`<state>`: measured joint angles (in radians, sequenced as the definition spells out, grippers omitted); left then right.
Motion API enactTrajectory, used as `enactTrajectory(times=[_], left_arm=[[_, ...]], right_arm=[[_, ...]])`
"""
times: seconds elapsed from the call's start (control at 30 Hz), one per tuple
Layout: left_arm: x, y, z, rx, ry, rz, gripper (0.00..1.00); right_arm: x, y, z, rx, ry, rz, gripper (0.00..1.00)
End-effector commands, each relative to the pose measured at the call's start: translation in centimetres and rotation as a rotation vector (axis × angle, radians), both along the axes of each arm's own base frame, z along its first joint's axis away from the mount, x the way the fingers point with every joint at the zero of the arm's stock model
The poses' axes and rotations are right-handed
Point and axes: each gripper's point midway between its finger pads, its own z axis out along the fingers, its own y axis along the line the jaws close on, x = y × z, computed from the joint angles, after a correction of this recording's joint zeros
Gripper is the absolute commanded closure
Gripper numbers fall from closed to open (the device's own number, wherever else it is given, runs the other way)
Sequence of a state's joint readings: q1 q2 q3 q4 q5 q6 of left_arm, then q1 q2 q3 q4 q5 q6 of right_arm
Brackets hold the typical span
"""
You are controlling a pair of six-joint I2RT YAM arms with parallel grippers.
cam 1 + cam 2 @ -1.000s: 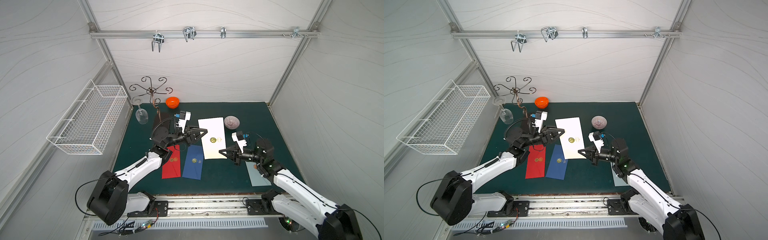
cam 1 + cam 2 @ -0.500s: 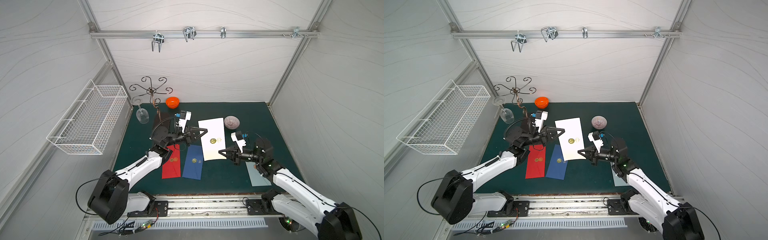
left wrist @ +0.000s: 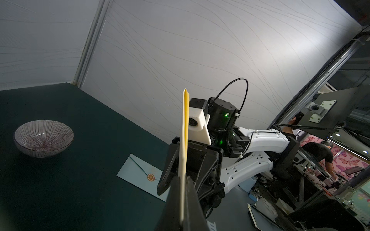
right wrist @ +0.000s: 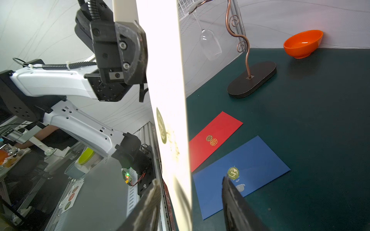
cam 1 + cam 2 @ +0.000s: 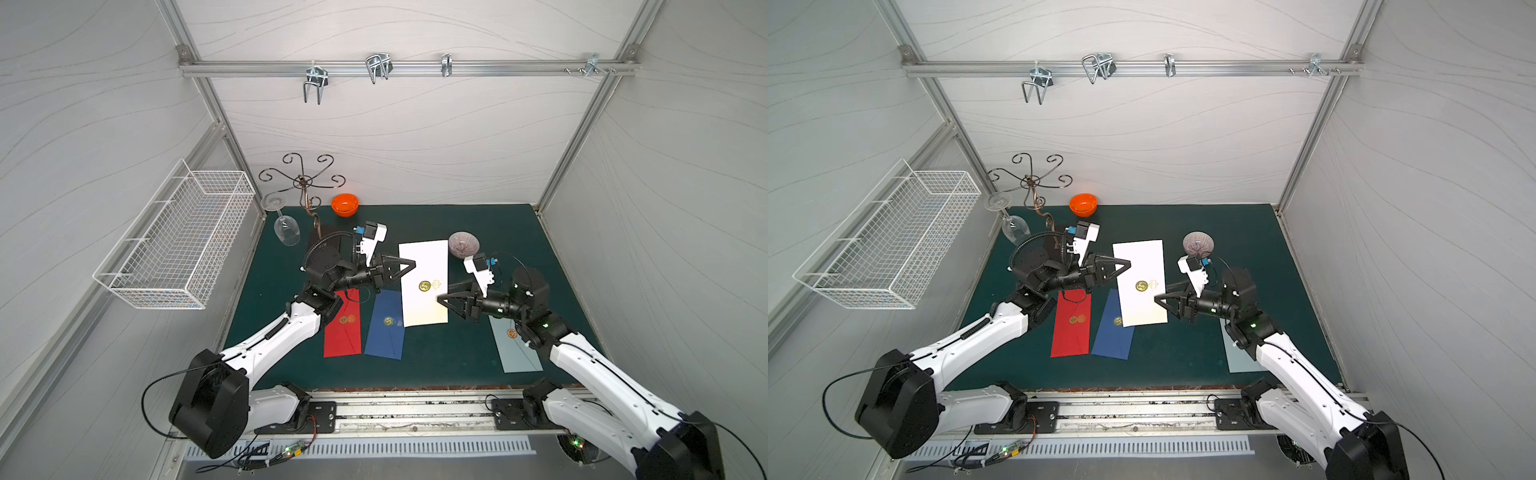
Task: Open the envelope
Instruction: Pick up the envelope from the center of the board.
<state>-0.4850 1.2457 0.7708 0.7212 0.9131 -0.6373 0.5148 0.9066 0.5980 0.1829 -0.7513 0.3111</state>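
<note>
Holding the white paper envelope (image 5: 423,266) in the air between my two arms, above the dark green table (image 5: 453,365), I have my left jaws closed hard on one long edge; the left wrist view shows that edge (image 3: 183,152) pinched between them. My right jaws stand apart around the opposite edge, one finger on each face, and neither seems to press the paper.

So, as I judge it, the whole envelope hangs from one narrow pinch. It could swivel or sag there, and a nudge from my right fingers could slip it free to fall onto the dark blue envelope (image 5: 384,328) or the red envelope (image 5: 343,324) lying below.

The bigger risk is where my right jaws close. I cannot tell where the flap's edge runs. If I take flap and body together, pulling only strains the paper. With the round gold seal (image 5: 424,286) looking intact, a hard tug may tear the flap, not lift it.
</note>
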Motion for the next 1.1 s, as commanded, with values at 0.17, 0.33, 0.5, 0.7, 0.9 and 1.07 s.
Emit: enactTrajectory(times=[0.17,0.33,0.5,0.7,0.9,1.07], left_arm=[[-0.9,0.5,2.8,-0.049,-0.082,-0.012,1.00],[-1.1,0.5,2.9,-0.060,-0.071,-0.020,1.00],[-0.8,0.6,2.8,-0.067,-0.056,-0.006,1.00],[-0.5,0.4,2.6,-0.078,-0.033,-0.007,1.00],[0.5,0.1,1.9,-0.061,0.045,0.006,0.89],[0.7,-0.2,1.5,-0.035,0.121,-0.013,0.70]], right_arm=[[0.7,1.9,2.4,0.055,0.000,0.055,0.49],[0.8,2.6,2.8,0.092,0.025,0.102,0.54],[-0.4,2.7,3.7,0.119,0.011,0.175,0.62],[-0.9,2.6,3.6,0.122,0.020,0.198,0.83],[-0.1,2.2,3.0,0.109,0.025,0.129,0.98],[0.6,1.5,2.6,0.090,0.018,0.058,1.00]])
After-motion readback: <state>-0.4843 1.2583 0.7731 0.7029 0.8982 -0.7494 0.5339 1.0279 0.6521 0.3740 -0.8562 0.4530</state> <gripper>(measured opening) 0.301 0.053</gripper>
